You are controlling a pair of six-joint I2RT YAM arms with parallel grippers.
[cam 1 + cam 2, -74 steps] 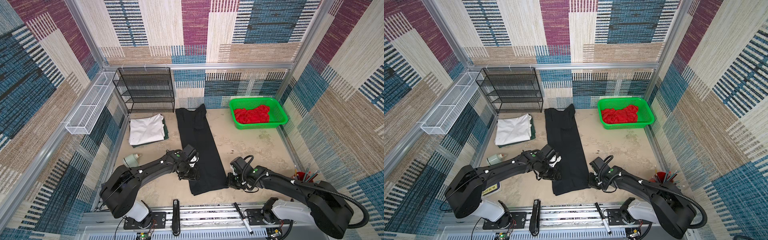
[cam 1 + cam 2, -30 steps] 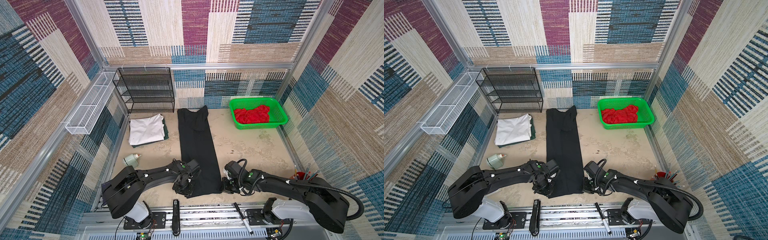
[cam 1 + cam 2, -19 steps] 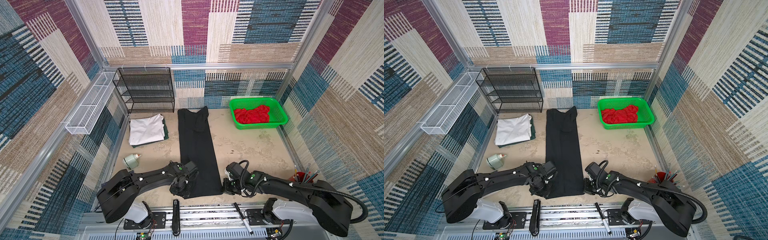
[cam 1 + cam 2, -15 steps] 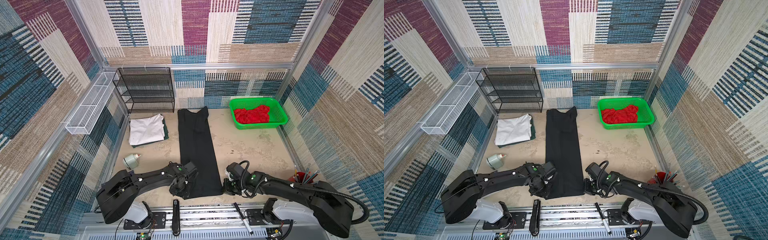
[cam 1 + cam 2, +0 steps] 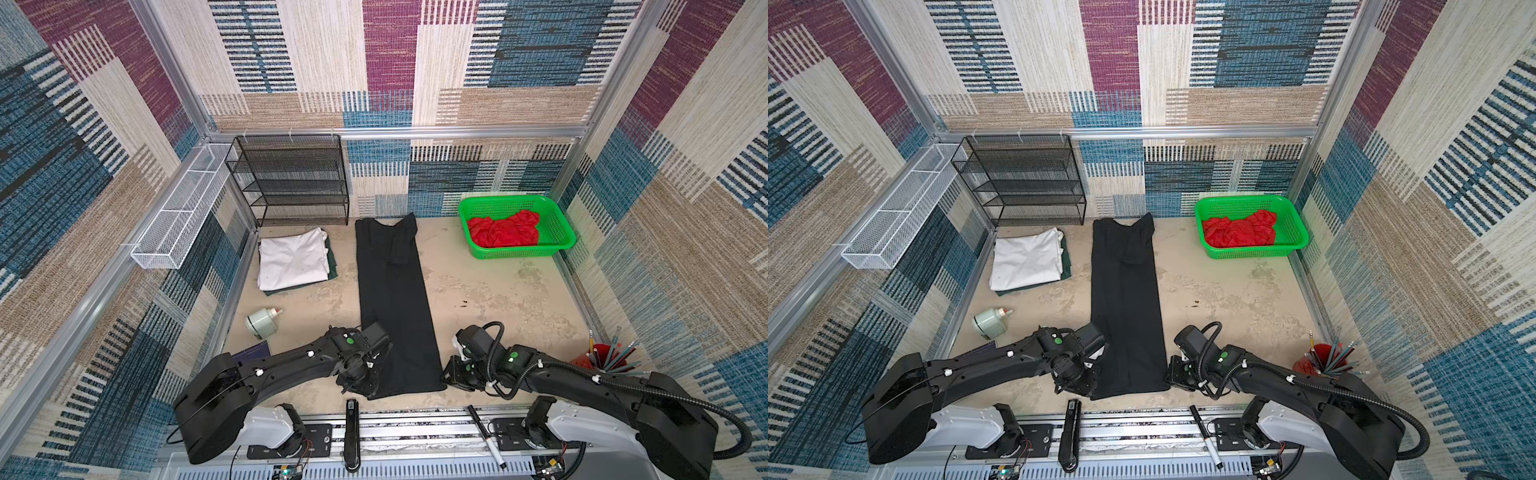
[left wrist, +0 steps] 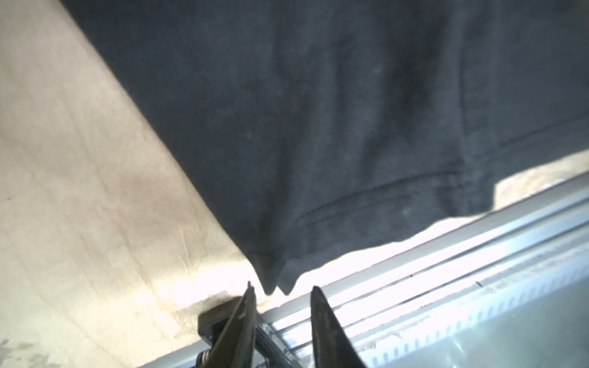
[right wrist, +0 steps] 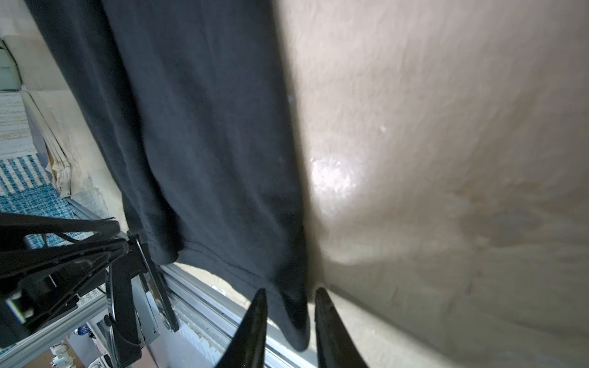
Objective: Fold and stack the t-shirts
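- Jaws of the left gripper are standing apart, with the near left corner of the long black cloth t-shirt lying just at their tips, unpinched.
- Jaws of the right gripper are likewise standing apart, straddling the shirt's near right corner without squeezing it.
- The black shirt is lying flat as a narrow strip, running down the middle of the table from the back wall to the front edge.
- A bright green plastic lattice basket is sitting at the back right, holding a crumpled bright red t-shirt.
- A small red cup at the front right is holding a bunch of pencils.
- A long white wire basket is hanging on the left wall, beside a black mesh shelf rack at the back left.
- A folded white t-shirt is resting on a folded dark green t-shirt, left of the black strip.
- A pale green round bottle is lying on its side near the left arm.
- A black bar-shaped tool and a black marker pen are lying on the metal front rail.
- The sandy beige stained tabletop is sitting inside woven wall panels of blue, maroon, cream and tan.
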